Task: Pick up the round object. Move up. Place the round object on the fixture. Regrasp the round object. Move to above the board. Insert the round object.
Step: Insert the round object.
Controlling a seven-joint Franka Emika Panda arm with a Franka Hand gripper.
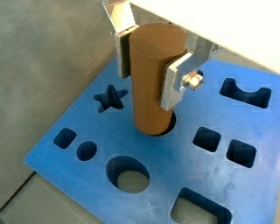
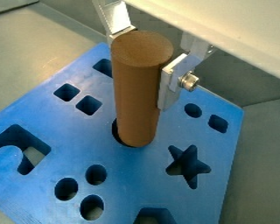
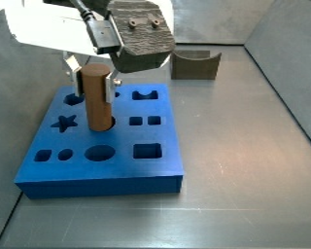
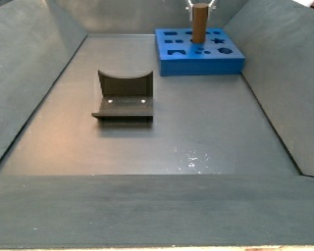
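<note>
The round object (image 1: 153,79) is a reddish-brown cylinder peg standing upright, its lower end just above a round hole of the blue board (image 1: 213,166). It shows in both wrist views (image 2: 136,87) and in both side views (image 3: 97,100) (image 4: 198,23). My gripper (image 1: 149,63) is shut on the peg's upper part, silver fingers (image 1: 171,80) pressed on both sides. The board (image 3: 100,160) lies on the floor with star, circle and square holes. The fixture (image 4: 123,95) is a dark block with a U-shaped notch, apart from the board and empty.
Grey tray walls (image 4: 35,88) slope up around the floor. In a side view the fixture (image 3: 194,64) stands behind the board near the back wall. Open holes surround the peg, a large circle (image 1: 130,173) and a star (image 1: 109,99) among them.
</note>
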